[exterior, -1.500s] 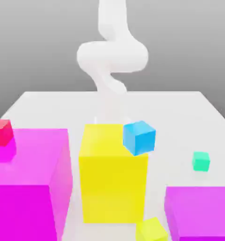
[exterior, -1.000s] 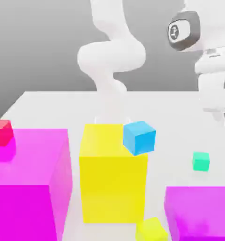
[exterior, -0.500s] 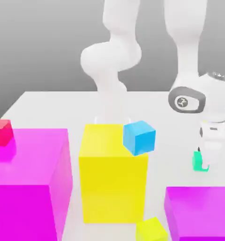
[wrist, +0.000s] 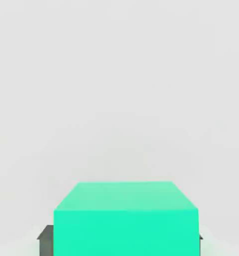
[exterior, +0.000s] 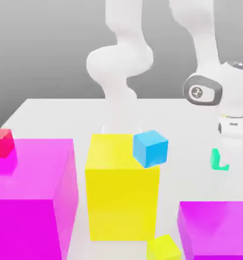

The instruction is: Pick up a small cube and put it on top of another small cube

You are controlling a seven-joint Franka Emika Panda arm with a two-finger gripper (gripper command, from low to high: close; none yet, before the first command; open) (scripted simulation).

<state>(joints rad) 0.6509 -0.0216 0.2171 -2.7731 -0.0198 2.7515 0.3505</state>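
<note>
A small green cube (exterior: 215, 159) hangs a little above the white table at the exterior view's right, with my gripper (exterior: 222, 160) shut on it; the hand hides part of it. In the hand view the green cube (wrist: 125, 216) sits close up between dark fingertips (wrist: 44, 234), above the bare table. A small blue cube (exterior: 150, 148) rests tilted at the top right corner of the large yellow block (exterior: 121, 193). A small red cube (exterior: 1, 142) sits on the large magenta block (exterior: 32, 198). A small yellow cube (exterior: 164, 248) lies at the front.
A purple block (exterior: 215, 228) stands at the front right, below the held cube. The arm's white base (exterior: 121, 66) rises behind the yellow block. The white table (exterior: 184, 122) stretches open between the blocks and the far edge.
The arm swung in from the right and came down over the green cube. The fingers closed on it, and it now sits higher than before.
</note>
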